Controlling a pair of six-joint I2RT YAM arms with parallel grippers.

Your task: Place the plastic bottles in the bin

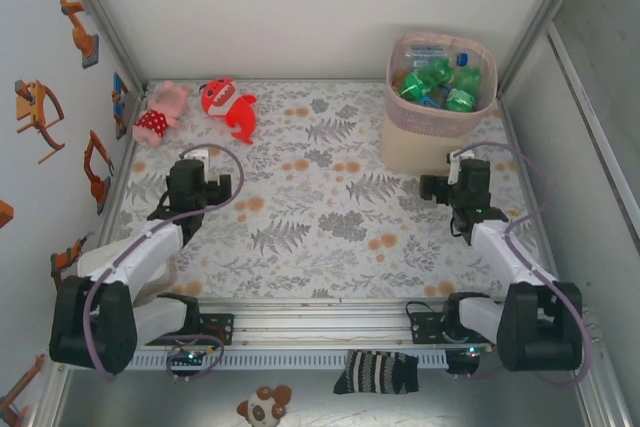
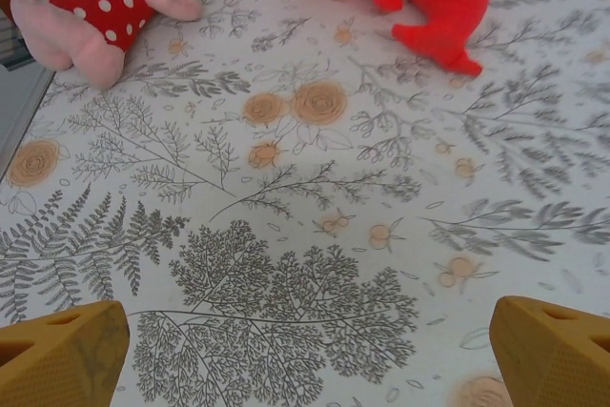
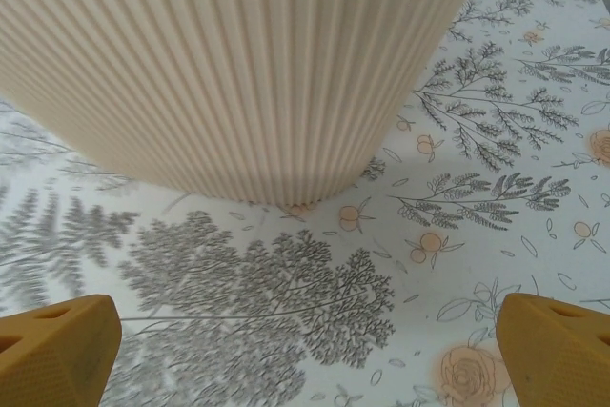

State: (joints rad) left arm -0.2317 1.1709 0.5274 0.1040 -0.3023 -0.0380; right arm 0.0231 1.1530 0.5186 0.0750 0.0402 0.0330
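Several green plastic bottles (image 1: pixel 440 82) filled the upright ribbed bin (image 1: pixel 415 152); left claw (image 2: pixel 305 355) and right claw (image 3: pixel 305 350) gaped empty.

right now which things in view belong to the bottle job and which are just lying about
Part of the job: plastic bottles, all inside the bin.
Just lying about: pink plush toy, red plush toy, striped cloth below the arm bases.

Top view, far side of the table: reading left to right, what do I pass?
pink plush toy in red polka dots → red plush toy → bin, with green and clear plastic bottles inside
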